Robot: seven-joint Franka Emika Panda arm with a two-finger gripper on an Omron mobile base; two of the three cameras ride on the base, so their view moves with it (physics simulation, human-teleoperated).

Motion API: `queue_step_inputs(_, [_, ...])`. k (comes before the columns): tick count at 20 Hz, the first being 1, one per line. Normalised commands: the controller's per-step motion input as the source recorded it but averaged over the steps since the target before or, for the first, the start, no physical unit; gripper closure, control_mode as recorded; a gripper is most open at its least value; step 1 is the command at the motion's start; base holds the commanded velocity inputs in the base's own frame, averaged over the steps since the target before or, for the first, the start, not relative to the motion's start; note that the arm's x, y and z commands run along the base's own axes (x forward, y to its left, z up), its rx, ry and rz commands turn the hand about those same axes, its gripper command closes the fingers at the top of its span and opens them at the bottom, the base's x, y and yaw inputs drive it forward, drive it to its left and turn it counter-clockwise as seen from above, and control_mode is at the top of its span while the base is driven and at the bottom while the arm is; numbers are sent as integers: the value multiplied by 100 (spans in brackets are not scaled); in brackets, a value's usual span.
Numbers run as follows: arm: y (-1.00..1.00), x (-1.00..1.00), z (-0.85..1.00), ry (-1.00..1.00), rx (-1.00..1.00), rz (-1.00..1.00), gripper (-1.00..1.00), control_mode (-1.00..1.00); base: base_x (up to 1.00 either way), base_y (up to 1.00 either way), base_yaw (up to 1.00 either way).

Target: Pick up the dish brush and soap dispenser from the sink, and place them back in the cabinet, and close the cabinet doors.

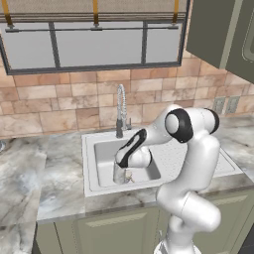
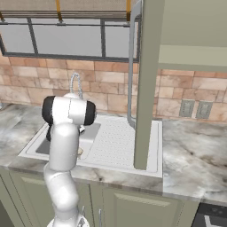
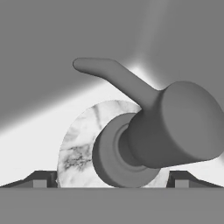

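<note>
The fingers (image 3: 39, 180) stand apart on either side of the soap dispenser (image 3: 131, 144) in the sink (image 1: 99, 183), its upright axis running straight below them.

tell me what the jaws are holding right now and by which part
Cannot be told. The gripper straddles the soap dispenser, down in the sink basin, but contact isn't visible.

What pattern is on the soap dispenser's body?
Grey-and-white marbling on the soap dispenser, clearest in the hand view.
</note>
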Motion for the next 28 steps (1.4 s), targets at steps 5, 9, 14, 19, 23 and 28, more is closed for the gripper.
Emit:
queue_step_inputs(5, [0,0,0,0,0,0,100,-100,0,0,0])
queue_step_inputs(9, [0,0,0,0,0,0,100,-100,0,0,0])
queue_step_inputs(14, [0,0,0,0,0,0,100,-100,0,0,0])
queue_step_inputs(19, [0,0,9,0,0,0,100,-100,0,0,0])
queue_step_inputs(23, [0,0,21,0,0,0,100,-100,0,0,0])
queue_step_inputs(28, [0,0,29,0,0,0,100,-100,0,0,0])
